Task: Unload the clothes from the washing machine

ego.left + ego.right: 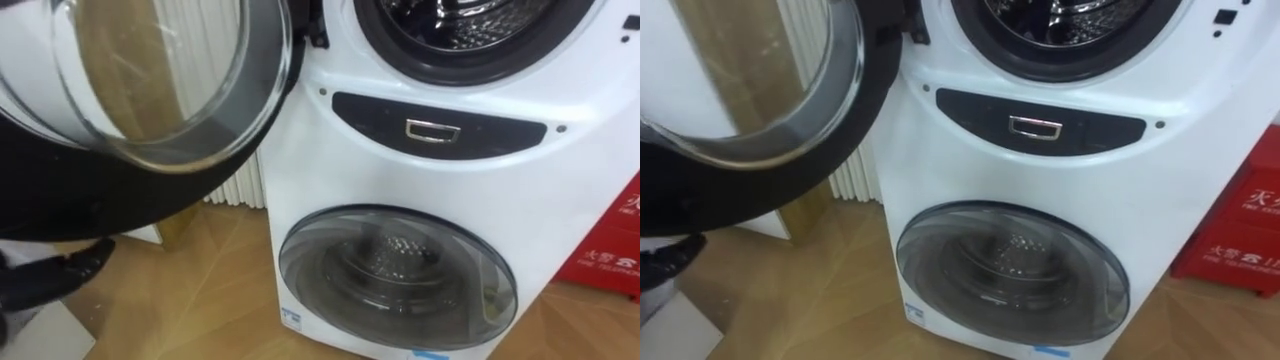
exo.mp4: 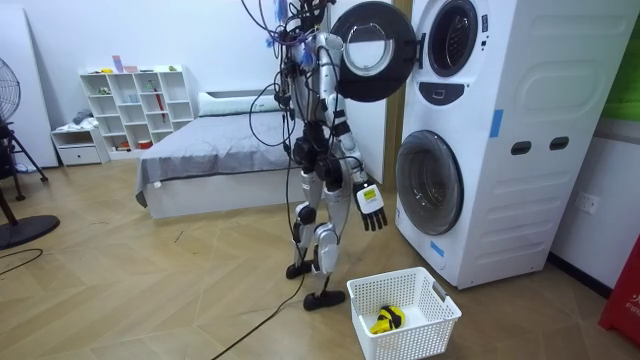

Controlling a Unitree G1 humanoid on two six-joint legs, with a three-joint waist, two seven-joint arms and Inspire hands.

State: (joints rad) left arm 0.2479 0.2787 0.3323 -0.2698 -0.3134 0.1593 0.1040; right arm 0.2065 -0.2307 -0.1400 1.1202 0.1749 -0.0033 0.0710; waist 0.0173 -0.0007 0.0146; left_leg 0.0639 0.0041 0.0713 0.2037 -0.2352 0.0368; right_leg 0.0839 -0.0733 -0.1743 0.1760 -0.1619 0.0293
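One garment (image 2: 388, 318), yellow and black, lies in the basket (image 2: 420, 338) on the floor in front of the washer (image 2: 540, 130), just off its lower corner. The upper drum (image 1: 470, 25) stands open. The part of it that can be seen is bare metal with no cloth, and the rest is cut off at the top edge of the eye views.

With that piece dropped and nothing in hand, either another reach into the drum is due, or the drum is empty and the job is nearly finished. I cannot tell which from here. If it is empty, the next move is to swing the upper door shut with the left hand, already raised beside it. The door (image 1: 150, 100) swings out from the washer's upper front on the robot's left, close to its head.

The robot stands upright facing the washer, near its front. Its right hand (image 2: 370, 203) hangs low on a nearly straight arm, level with the lower door (image 1: 400, 275) and just short of it. The fingers (image 2: 374, 218) point down, loosely spread and slack, pinching nothing.
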